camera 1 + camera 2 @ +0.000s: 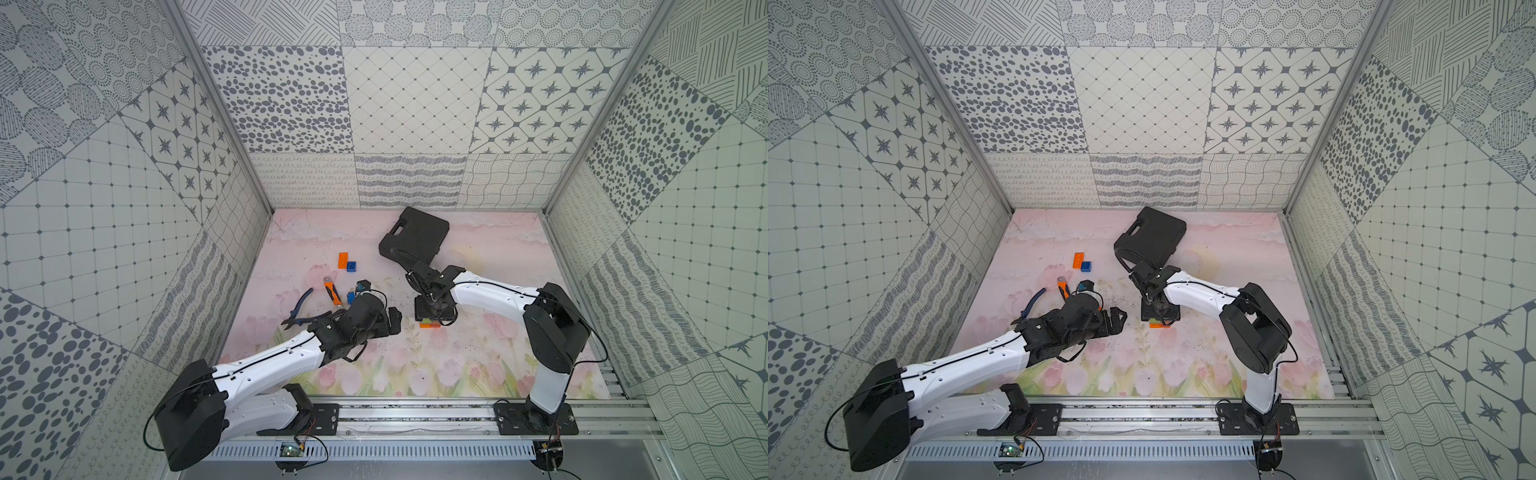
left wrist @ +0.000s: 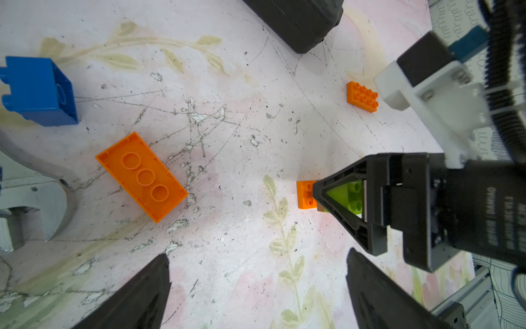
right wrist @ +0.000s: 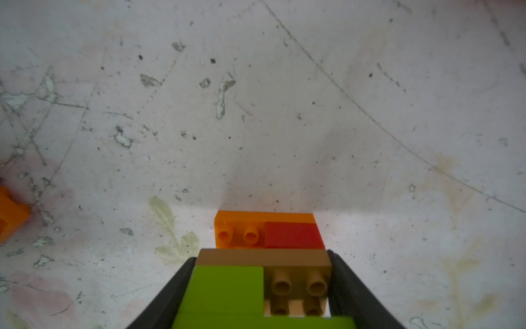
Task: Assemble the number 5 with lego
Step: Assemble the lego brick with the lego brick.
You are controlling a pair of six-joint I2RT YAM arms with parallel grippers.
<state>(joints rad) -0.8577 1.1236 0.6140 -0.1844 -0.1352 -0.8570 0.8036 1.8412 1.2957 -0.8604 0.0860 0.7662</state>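
Room: a booth of white panels [image 1: 415, 104] printed with grey patterns. An aluminium rail [image 1: 415, 415] at the near edge carries both arm bases.
Tabletop [image 1: 478, 365]: pink floral print, seen scratched and chipped in the wrist views.
Right gripper [image 3: 261, 256]: jaws clamped on the lego stack [image 1: 430, 323] near the tabletop's middle.
Right wrist view: shows five layers, an orange base brick [image 3: 242, 228], red brick [image 3: 293, 235], brown brick [image 3: 264, 257] and two green bricks [image 3: 227, 290]. Of the stack, the left wrist view shows mainly orange and green.
Left gripper [image 2: 256, 262]: jaws spread wide and empty, near the stack, on its left.
Both top views: a loose orange brick [image 1: 343, 261] touching a blue brick [image 1: 352, 267] farther back, a black case [image 1: 415, 239] behind the right arm, and blue-handled pliers [image 1: 300, 307] by the left arm.
Left wrist view: a blue square brick [image 2: 39, 91] and a silver spanner head [image 2: 34, 196]. Also an upturned orange brick [image 2: 142, 176] and a studded orange brick [image 2: 363, 96], neither made out in the top views.
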